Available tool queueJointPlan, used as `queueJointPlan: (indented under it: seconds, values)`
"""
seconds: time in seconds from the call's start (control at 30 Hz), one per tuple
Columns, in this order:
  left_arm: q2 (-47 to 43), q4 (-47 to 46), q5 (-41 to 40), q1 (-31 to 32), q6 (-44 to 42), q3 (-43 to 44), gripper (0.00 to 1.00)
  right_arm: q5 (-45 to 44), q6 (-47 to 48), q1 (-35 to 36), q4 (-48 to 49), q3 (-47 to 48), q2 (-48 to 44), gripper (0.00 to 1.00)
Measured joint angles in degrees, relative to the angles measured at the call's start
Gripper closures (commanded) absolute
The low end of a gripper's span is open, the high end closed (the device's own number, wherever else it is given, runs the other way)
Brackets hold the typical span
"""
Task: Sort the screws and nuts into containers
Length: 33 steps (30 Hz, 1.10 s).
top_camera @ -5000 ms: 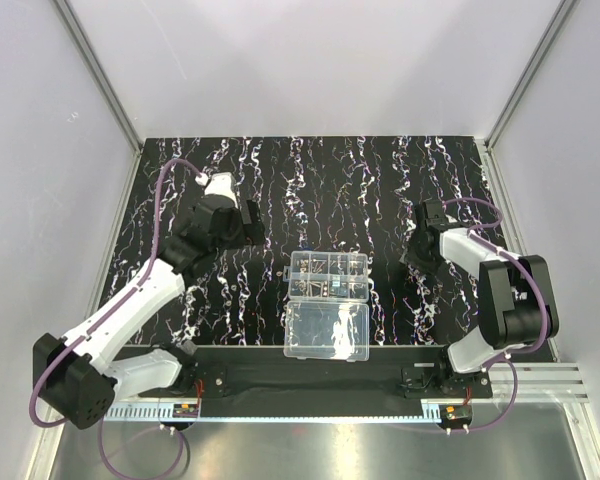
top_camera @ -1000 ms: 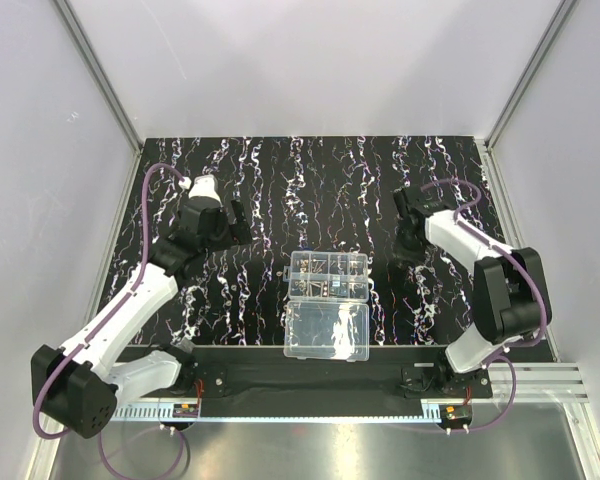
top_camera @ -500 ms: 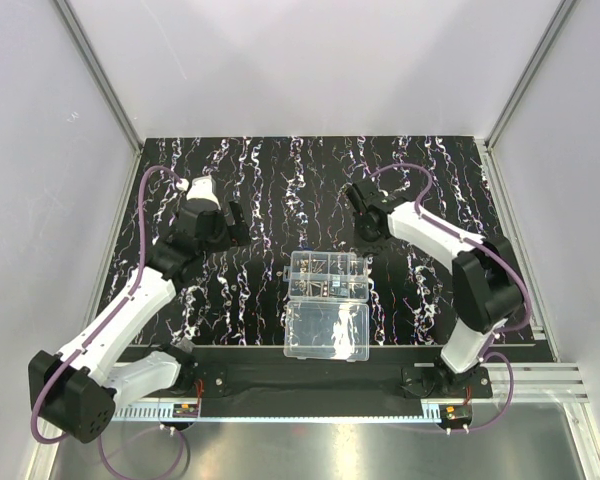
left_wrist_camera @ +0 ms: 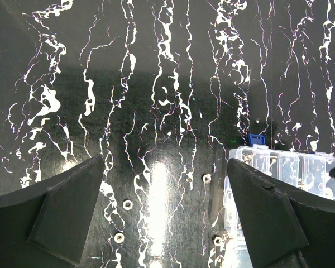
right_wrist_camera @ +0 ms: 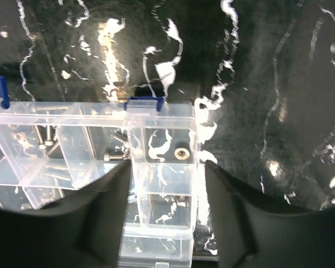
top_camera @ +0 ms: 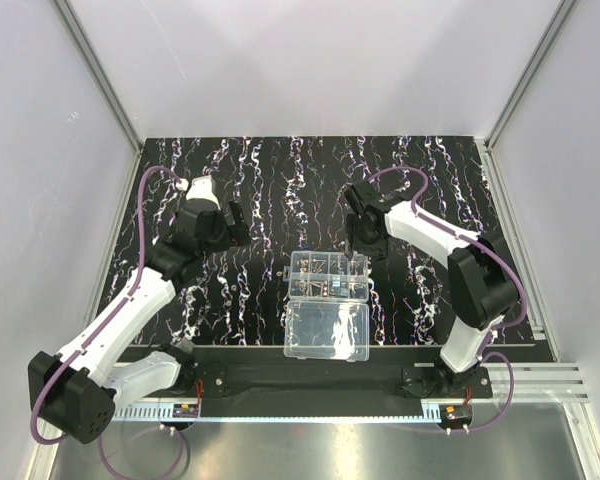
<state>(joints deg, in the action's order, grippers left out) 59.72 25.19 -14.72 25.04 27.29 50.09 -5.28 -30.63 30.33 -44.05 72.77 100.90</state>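
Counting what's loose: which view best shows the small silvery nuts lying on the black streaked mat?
Left wrist: several small silvery nuts lie sharp on the black streaked mat. In top external they are lost among streaks; right wrist faces the clear plastic organizer box.

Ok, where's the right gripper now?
The right gripper is over the far right corner of the organizer box, top view; a nut lies in the cell below it.

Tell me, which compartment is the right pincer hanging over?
The corner compartment beside the blue clip, holding one round nut. It shows inside the right pincer; those further left hold screws.
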Motion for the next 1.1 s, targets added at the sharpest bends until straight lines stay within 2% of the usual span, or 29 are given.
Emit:
queueJointPlan:
  seconds: [0.17, 0.27, 0.43, 0.57, 0.6, 0.83, 0.97, 1.1]
  values:
    - [0.0, 0.0, 0.0, 0.0, 0.0, 0.0, 0.01, -1.97, 0.48, -0.79, -2.78, 1.66, -0.81, 0.29]
    - [0.0, 0.0, 0.11, 0.0, 0.02, 0.0, 0.01, -2.21, 0.83, -4.35, -3.21, 1.77, -3.54, 0.23]
    - [0.0, 0.0, 0.39, 0.0, 0.0, 0.0, 0.01, -3.23, 1.99, -20.59, -1.33, 0.07, -9.27, 0.2]
    - [0.02, 0.0, 0.61, 0.0, 0.0, 0.0, 0.01, -4.57, 3.08, -30.16, 1.44, -0.61, -9.2, 0.27]
    - [0.02, 0.0, 0.79, 0.0, 0.0, 0.0, 0.01, -4.28, 3.32, -31.63, 2.32, -0.59, -8.48, 0.31]
    - [1.22, 0.0, 1.05, -0.15, -0.11, 0.0, 0.01, -4.61, 5.31, -37.88, 7.3, 5.42, 7.19, 0.41]
    - [2.29, 0.04, 1.05, -0.5, -0.39, 0.02, 0.01, -4.57, 7.28, -37.66, 8.26, 8.9, 13.92, 0.42]
    - [3.43, 0.04, 1.05, -0.87, -0.5, 0.02, 0.01, -3.98, 9.68, -37.53, 8.68, 12.09, 16.68, 0.42]
